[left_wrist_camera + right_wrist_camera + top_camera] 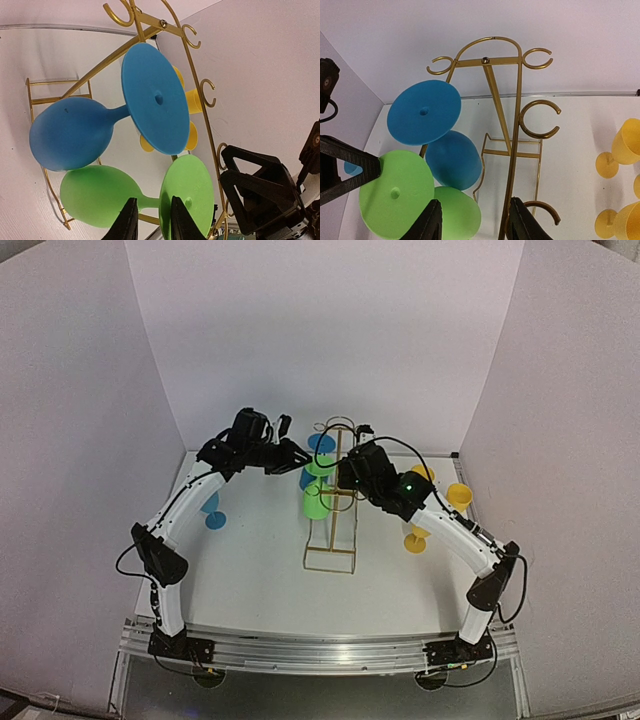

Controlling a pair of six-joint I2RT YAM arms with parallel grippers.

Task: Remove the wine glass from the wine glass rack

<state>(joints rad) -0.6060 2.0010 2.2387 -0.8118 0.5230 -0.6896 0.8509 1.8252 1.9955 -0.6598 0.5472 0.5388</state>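
Left fingers (126, 225) straddle green wine glass (95, 195) foot's rim (seemingly not gripping).

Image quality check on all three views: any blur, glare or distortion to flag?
Top external: wide-angle bowing at the walls, even soft light, no glare. Left wrist: blue wine glass sharp, left gripper dark and slightly soft. Right wrist: wine glass rack crisp, right gripper dark, yellow glasses cropped at the edge.

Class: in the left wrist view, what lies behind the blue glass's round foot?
Yellow glassware peeks behind the blue glass; its foot hides most of it, so the count is unclear.
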